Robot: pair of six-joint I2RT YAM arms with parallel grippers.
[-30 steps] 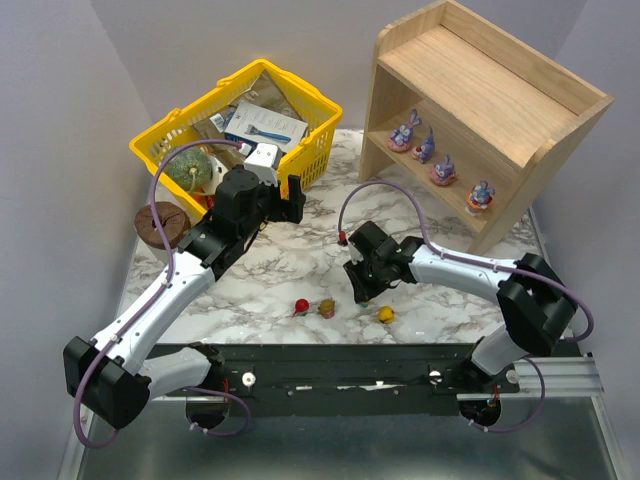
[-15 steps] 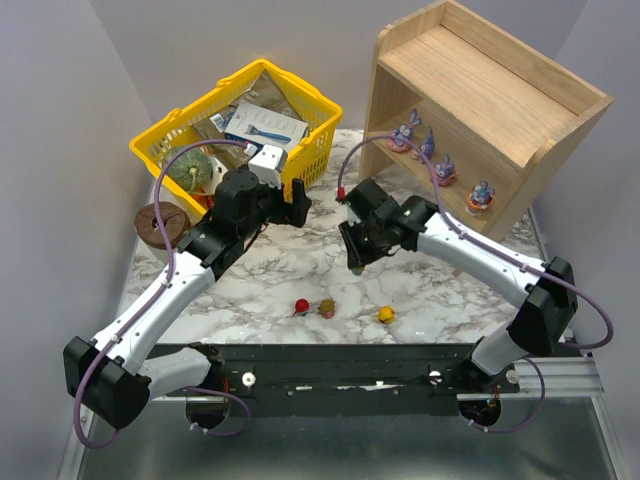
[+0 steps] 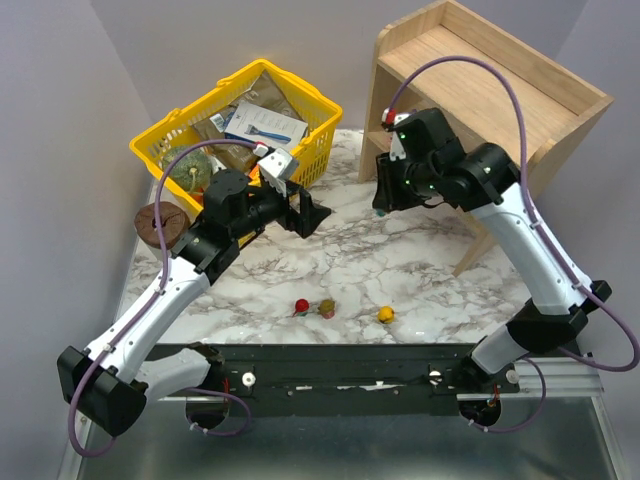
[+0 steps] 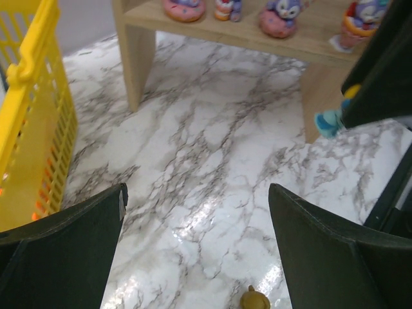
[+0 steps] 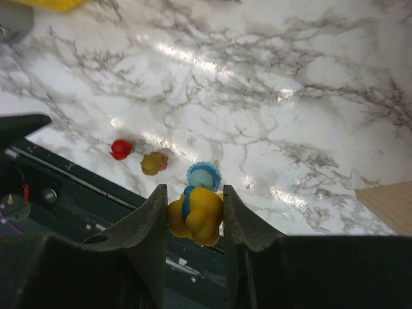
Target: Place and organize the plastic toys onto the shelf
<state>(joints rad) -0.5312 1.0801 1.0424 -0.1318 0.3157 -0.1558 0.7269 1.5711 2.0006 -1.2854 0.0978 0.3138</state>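
My right gripper [image 3: 381,196] hangs in the air just in front of the wooden shelf [image 3: 492,95], shut on a yellow toy with a blue cap [image 5: 197,215]. The left wrist view shows that toy [image 4: 331,122] below the lower tier's edge. Four purple long-eared toys [image 4: 279,16] stand in a row on the lower tier; the right arm hides them from above. On the marble lie a red toy [image 3: 301,306], an olive one [image 3: 326,308] and a yellow one [image 3: 385,314]. My left gripper [image 3: 306,212] is wide open and empty above the table's middle.
A yellow basket [image 3: 306,143] of groceries stands at the back left, with a green gourd [image 3: 188,170] in it and a brown round block [image 3: 160,222] beside it. The shelf's side panel [image 4: 135,58] comes down to the marble right of the basket. The arms' base rail [image 3: 340,375] runs along the near edge.
The right arm has risen from the table near the loose toys and swung back toward the shelf with the yellow toy. The left gripper has reached slightly rightward, still open.
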